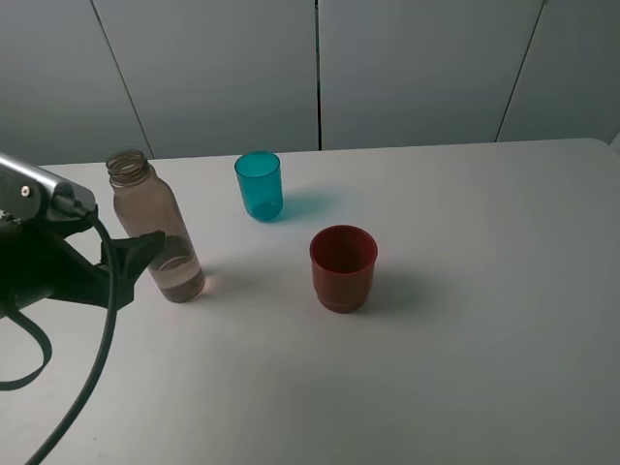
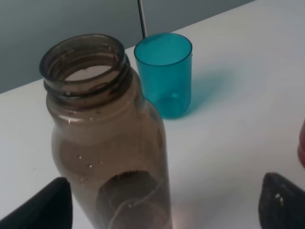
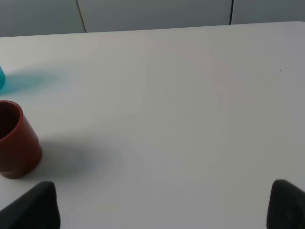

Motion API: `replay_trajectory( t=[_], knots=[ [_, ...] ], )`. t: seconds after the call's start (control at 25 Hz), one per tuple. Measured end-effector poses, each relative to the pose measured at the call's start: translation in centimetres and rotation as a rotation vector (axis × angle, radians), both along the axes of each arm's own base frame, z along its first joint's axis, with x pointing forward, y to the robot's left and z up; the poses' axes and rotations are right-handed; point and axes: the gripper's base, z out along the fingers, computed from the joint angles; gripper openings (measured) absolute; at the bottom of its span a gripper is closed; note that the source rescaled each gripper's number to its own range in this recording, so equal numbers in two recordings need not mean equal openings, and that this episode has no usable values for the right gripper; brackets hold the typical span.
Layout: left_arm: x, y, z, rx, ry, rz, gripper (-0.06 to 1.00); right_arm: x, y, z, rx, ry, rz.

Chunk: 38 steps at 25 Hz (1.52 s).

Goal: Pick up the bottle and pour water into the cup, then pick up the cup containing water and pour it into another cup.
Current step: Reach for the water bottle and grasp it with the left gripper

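Left wrist view: left pincer [image 2: 164, 205], jaws wide apart, flanks the bottle [image 2: 105, 143], ungripped. Pickup step; next, close, lift, tilt over the far cup [image 2: 164, 71].

The uncapped smoky-brown bottle [image 1: 155, 231] stands upright at centre left, a little liquid in its base. The teal cup [image 1: 259, 186] stands upright at upper centre, the dark red cup [image 1: 343, 268] at mid-frame.

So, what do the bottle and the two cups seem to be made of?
The bottle: probably smoky brown translucent plastic; the table shows through it. The teal cup: translucent glossy plastic, its base visible through the wall. The red cup: opaque plastic, likely, with a dull sheen.
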Motion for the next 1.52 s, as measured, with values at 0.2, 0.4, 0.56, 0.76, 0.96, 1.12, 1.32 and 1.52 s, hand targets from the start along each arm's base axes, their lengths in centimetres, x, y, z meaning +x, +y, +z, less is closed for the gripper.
replay_trajectory(
  t=[0.2,0.4,0.56,0.76,0.96,1.12,1.32,1.52],
  knots=[
    [-0.6,1.0,-1.1,-0.030,0.022,0.071,0.99,0.0,0.0,0.0,0.000,0.000,0.000],
    [-1.2,2.3,-2.1,0.015,-0.004,0.142,0.99,0.0,0.0,0.0,0.000,0.000,0.000],
    [-0.8,2.4,-2.1,0.069,-0.052,0.149,0.99,0.0,0.0,0.0,-0.005,0.000,0.003],
    [-0.5,1.8,-2.6,0.114,-0.081,0.093,0.99,0.0,0.0,0.0,-0.005,0.000,0.003],
    [-0.3,1.7,-2.9,0.053,-0.051,0.127,0.99,0.0,0.0,0.0,-0.005,0.000,0.003],
    [0.1,1.9,-3.2,0.020,-0.036,0.183,0.99,0.0,0.0,0.0,0.000,0.000,0.000],
    [0.5,1.5,-4.0,0.066,-0.036,0.169,0.99,0.0,0.0,0.0,0.000,0.000,0.000],
    [1.0,0.9,-4.3,0.106,-0.105,0.108,0.99,0.0,0.0,0.0,0.000,0.000,0.000]
  ],
)
